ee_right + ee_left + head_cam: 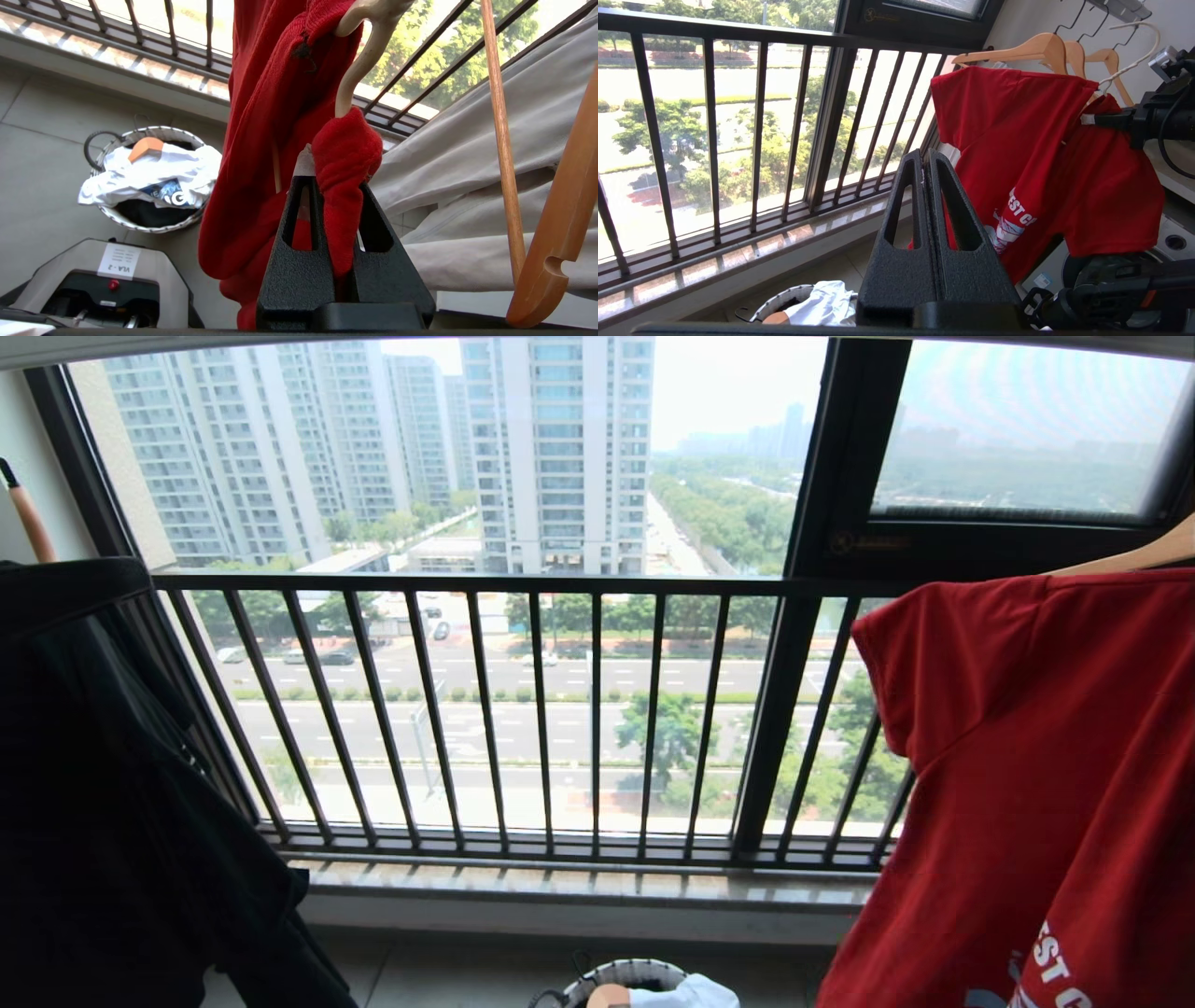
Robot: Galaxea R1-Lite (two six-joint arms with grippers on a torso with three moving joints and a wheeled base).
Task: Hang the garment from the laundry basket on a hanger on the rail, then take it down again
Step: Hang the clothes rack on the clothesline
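red fabric of the garment point(1036, 775) hangs at the head view's right. left pincer point(926, 161), pressed together and empty, idles nearby. right pincer point(334, 186) pinches the shirt's fold beside the hanger point(359, 60); likely the hanging-up step, next letting the fold go.

1. Ahead of me a large window point(448, 457) fills the wall, with bright hazy daylight coming through.
2. A dark barred railing point(523, 709) runs across its lower half, above a pale stone sill point(579, 882).
3. Outside I see tall apartment towers point(560, 448), a wide road point(523, 677) and green trees point(667, 733).
4. The floor point(42, 140) looks like grey tile, though I can't be sure.
5. A pale wall point(1031, 21) stands beside the window.
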